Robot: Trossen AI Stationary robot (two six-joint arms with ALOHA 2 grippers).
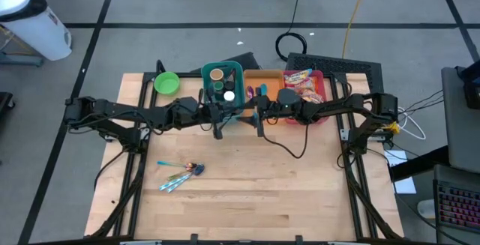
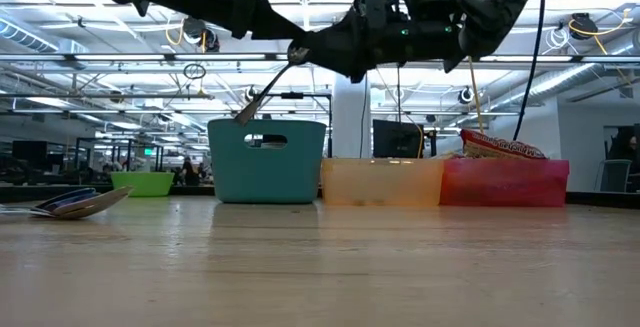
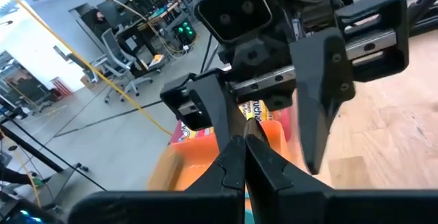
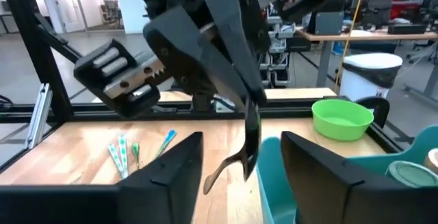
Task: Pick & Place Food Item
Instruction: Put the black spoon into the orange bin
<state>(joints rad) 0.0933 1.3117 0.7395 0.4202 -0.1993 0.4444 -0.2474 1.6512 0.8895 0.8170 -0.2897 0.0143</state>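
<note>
Lower left of the high view: one loose cluster of cutlery (image 1: 180, 176) on the surface (image 1: 247, 192); piece count unreadable.

Mid-frame: left end effector (image 4: 248, 101) pressed together, pinching one dark utensil (image 2: 268, 89) that hangs in the air. Right end effector (image 4: 241, 138) is spread, fingers either side of the utensil, no contact seen.

Judgement: handover. Right should close squarely on the handle; left lets go only after.

Top: three bins, teal (image 1: 234, 69), orange (image 1: 259, 76), red (image 1: 321, 95). Several snack bags (image 1: 304, 84), the food items, lie in the red bin. One green bowl (image 1: 166, 83).
</note>
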